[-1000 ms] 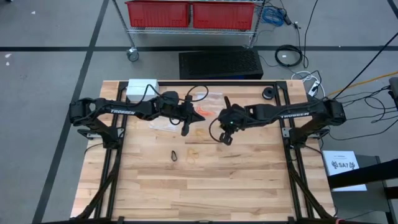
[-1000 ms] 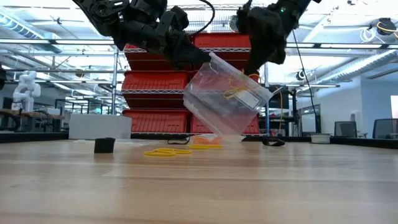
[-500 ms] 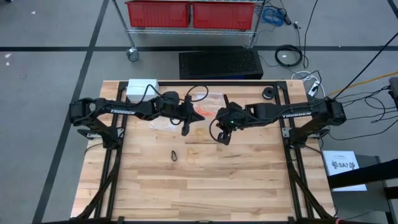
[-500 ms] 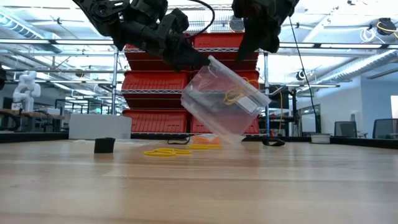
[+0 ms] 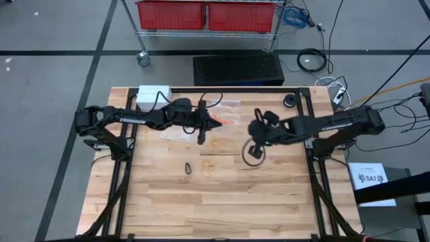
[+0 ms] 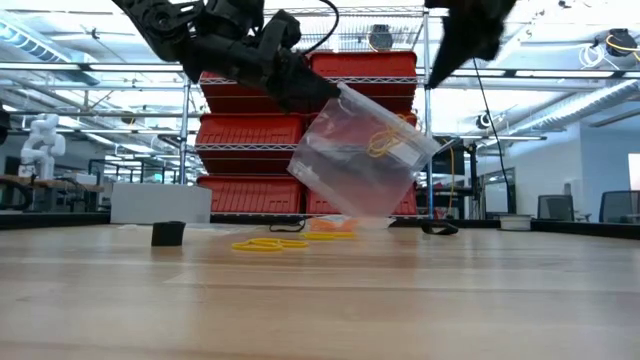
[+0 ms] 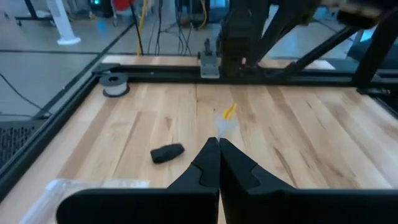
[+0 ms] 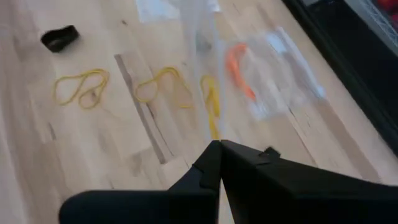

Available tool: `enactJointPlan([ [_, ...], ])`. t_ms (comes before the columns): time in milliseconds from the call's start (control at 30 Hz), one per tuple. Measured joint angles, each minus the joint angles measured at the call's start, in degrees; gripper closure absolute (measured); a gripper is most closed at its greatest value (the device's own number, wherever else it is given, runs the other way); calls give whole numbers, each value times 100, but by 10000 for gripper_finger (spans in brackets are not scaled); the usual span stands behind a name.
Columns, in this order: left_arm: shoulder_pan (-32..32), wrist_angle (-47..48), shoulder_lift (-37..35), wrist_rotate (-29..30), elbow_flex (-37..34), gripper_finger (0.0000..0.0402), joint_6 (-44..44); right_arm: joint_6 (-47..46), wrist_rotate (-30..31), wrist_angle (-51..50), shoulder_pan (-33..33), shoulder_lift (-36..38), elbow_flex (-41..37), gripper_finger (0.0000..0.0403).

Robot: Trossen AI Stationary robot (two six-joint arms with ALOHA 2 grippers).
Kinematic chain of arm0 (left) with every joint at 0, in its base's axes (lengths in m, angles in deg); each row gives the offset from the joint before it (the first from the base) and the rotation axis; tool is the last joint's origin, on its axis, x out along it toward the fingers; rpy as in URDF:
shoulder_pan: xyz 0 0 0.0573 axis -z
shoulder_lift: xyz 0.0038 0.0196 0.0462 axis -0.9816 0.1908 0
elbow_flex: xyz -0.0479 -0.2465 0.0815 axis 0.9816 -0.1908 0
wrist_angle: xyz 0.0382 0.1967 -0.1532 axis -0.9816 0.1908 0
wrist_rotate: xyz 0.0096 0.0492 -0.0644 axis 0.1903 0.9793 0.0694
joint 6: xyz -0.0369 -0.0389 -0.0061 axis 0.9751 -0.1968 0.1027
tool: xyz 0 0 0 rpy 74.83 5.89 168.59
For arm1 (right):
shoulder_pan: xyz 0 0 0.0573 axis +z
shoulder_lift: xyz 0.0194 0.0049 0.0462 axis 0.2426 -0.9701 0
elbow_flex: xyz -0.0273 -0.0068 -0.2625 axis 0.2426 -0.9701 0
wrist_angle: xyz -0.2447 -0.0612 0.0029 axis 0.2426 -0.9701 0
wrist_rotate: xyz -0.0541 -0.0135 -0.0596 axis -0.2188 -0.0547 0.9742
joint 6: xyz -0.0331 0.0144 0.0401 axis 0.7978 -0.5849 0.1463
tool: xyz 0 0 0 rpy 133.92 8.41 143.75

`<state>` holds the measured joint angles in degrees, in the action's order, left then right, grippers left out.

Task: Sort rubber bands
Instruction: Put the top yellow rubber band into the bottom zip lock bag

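My left gripper (image 6: pixel 330 95) is shut on a clear plastic bag (image 6: pixel 360 160) above the middle of the table. A tan-yellow rubber band (image 6: pixel 380 145) lies inside the bag. My right gripper (image 8: pixel 219 149) is shut and empty, raised to the right of the bag (image 5: pixel 257 142). Yellow bands (image 8: pixel 81 87) (image 8: pixel 165 84) lie flat on the wood, and a black band (image 5: pixel 189 168) lies beside one of them. An orange band (image 8: pixel 236 65) sits inside a second clear bag lying flat. My left gripper pinches the clear bag between its two fingers at an upper corner (image 6: pixel 340 98), coming from the table's left and slanting down. The bag is lifted clear and hangs tilted below the fingers, seen edge-on (image 7: pixel 224 124) in the left wrist view.
A white box (image 5: pixel 153 95) stands at the far left corner. A small black roll (image 5: pixel 289 101) sits near the far right. A small dark piece (image 7: pixel 166 152) lies on the wood. The table's near half is bare wood (image 5: pixel 222 202). A black frame (image 5: pixel 222 91) edges the table.
My right gripper has drawn back from the bag's mouth, up and toward the table's right edge. The yellow band stays inside the hanging bag, which has swung slightly.
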<state>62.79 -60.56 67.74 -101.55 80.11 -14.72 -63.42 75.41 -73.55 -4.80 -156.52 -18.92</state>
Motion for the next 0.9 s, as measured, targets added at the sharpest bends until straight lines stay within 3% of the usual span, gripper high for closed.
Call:
enactJointPlan([
  [167, -62, -622, 0, -95, -285, 402, 306, -366, 68, 1506, 244, 510, -1428, 403],
  [367, -63, -702, 0, -183, -360, 402, 420, -752, 684, 3024, 430, 857, -2615, 396],
  [533, -65, -746, 0, -190, -362, 402, 468, -882, 885, 3466, 533, 1030, -2882, 352],
  [767, -65, -892, -4, -274, -362, 402, 479, -890, 860, 3445, 467, 954, -2889, 245],
  [900, -65, -892, -4, -286, -362, 401, 481, -704, 866, 3449, 381, 863, -2889, 218],
])
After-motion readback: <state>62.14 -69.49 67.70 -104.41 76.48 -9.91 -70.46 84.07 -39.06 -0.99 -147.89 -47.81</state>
